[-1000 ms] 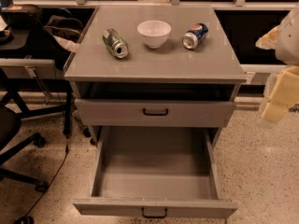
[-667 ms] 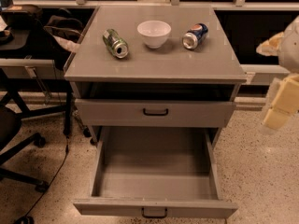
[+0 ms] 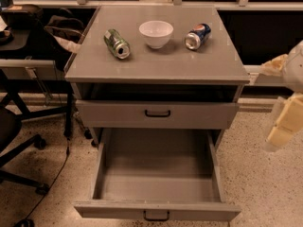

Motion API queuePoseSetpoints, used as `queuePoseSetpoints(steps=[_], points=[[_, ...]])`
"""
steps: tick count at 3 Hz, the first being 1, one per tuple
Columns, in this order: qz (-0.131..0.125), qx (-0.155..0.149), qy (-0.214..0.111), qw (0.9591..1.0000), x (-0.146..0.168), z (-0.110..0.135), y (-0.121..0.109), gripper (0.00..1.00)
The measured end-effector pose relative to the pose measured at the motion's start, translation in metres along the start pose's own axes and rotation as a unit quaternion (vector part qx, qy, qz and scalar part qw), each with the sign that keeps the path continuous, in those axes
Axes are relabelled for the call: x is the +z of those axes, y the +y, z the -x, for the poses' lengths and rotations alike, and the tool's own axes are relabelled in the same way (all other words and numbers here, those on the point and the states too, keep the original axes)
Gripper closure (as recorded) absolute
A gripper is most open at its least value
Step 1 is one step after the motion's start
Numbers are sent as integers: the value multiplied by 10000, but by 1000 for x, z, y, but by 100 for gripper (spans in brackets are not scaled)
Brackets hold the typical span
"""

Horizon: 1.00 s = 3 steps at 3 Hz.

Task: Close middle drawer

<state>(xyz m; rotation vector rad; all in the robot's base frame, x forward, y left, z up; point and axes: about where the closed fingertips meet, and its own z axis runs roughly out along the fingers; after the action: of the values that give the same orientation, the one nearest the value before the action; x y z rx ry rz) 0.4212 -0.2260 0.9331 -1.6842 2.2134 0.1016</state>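
the middle drawer (image 3: 158, 174) is pulled far out of the cabinet toward the near edge of the scene. we see its whole bare floor, both side walls and the flat front with a small black handle (image 3: 156, 215) at the very bottom of the view. nothing lies inside it. we judge that the closing is not yet begun: the drawer stands at what looks like full reach, and nothing touches its front.

the gripper (image 3: 284, 126) hangs at the far right of the scene, beside the cabinet and well apart from the drawer, level with the top drawer or a little lower. it holds nothing that we can see. we cannot tell whether it is wide or narrow. what is left, as we judge it, is the whole job: bring the gripper round to the near front of the drawer and push it straight in until the front sits flush.

above the open drawer, the top drawer (image 3: 118, 113) sits almost in, with a dark gap over its front. on the cabinet top (image 3: 156, 67) stand a white bowl (image 3: 155, 33) in the middle, a green can (image 3: 117, 43) lying on its left and a blue can (image 3: 197, 36) lying on its right. an office chair (image 3: 14, 141) stands on the speckled floor (image 3: 265, 188) to the left.
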Motion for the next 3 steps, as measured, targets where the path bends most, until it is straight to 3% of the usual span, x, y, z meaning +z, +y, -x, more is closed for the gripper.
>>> queuePoseSetpoints(steps=[1,3], points=[[371,191,-4,9991,42,-21,19,0],[402,362,-197,9983,84,-29,25,0]])
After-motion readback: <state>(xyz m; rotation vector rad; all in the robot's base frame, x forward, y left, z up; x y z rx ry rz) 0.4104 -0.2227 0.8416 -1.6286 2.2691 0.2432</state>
